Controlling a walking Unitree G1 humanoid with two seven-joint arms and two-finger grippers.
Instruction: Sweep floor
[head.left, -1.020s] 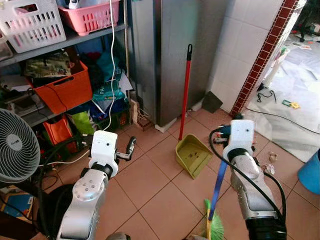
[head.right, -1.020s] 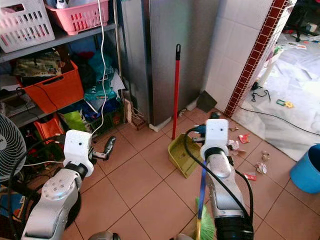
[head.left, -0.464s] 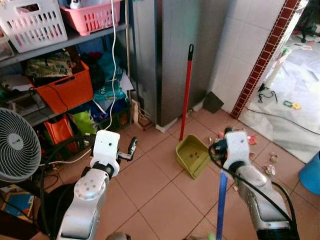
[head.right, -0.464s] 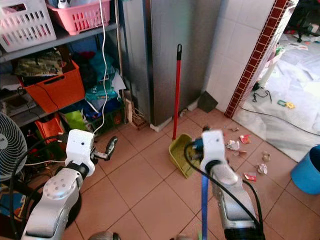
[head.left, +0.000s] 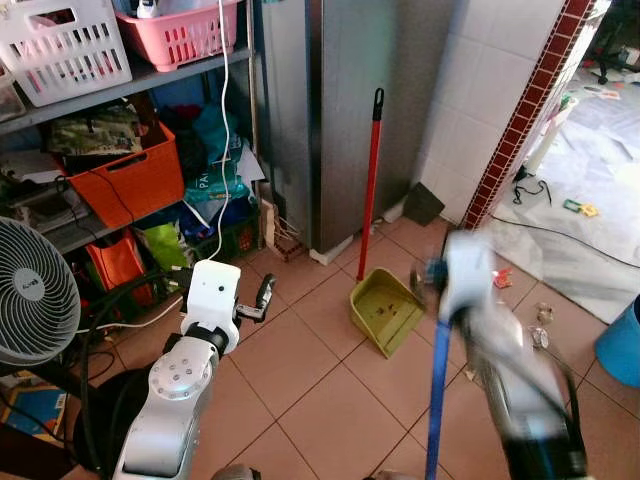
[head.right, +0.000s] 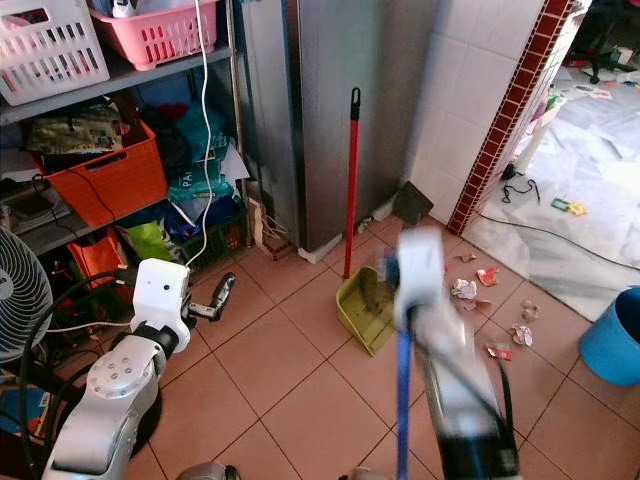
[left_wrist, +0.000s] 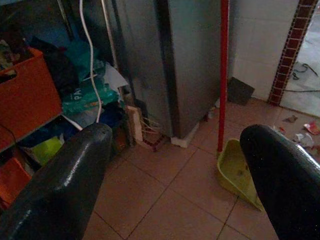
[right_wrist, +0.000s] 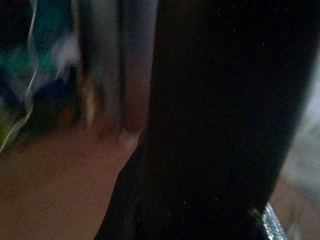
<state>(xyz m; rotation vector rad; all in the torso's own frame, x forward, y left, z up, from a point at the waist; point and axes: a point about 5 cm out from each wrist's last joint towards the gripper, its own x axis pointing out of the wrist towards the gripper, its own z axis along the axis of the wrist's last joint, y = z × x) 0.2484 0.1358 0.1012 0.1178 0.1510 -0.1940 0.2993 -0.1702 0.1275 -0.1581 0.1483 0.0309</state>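
My blurred right claw (head.left: 440, 275), seemingly gripping the blue broom handle (head.left: 435, 395), should drag short, low strokes, herding the scraps (head.right: 465, 290) on the tiled floor (head.left: 300, 370) into the green dustpan (head.left: 385, 312), while my left claw (head.left: 262, 295) idles agape

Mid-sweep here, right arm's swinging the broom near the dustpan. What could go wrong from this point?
1. The right arm is blurred with speed; the blue broom handle passes close to the green dustpan and could knock it or its upright red handle over.
2. Scraps on the tiles lie near the white sheet; a stroke could scatter them onto it.
3. The left gripper hangs near floor cables.
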